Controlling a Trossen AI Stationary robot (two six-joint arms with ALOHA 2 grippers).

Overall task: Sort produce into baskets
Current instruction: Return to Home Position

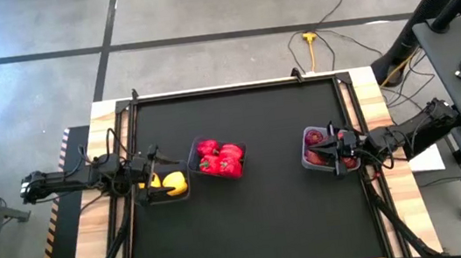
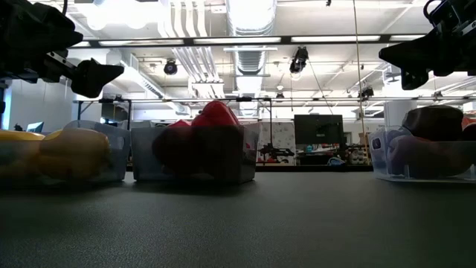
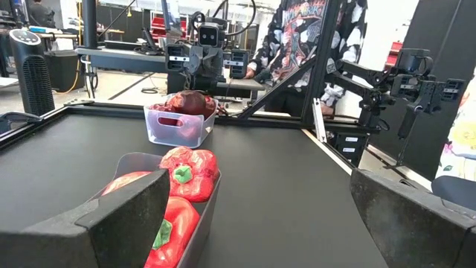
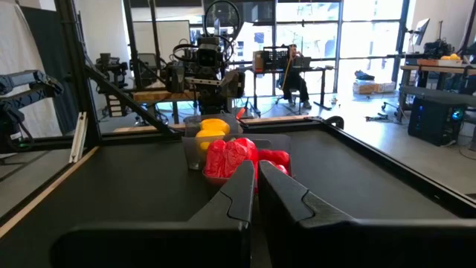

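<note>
Three see-through tubs stand on the black mat. The left tub [image 1: 167, 186] holds yellow peppers [image 2: 71, 151]. The middle tub [image 1: 217, 160] holds red peppers [image 3: 186, 175]. The right tub [image 1: 317, 147] holds dark maroon apples [image 2: 435, 123]. My left gripper [image 1: 149, 167] is open and empty, raised over the left tub's far-left edge; it also shows in the left wrist view [image 3: 256, 190]. My right gripper [image 1: 334, 143] is shut and empty, raised over the right tub; it also shows in the right wrist view [image 4: 254, 179]. In the low view both grippers hang above the tubs' tops.
The black mat [image 1: 251, 223] lies inside a raised dark frame on a wooden table. Bare mat shows in front of, behind and between the tubs. People and desks show in the room beyond the table.
</note>
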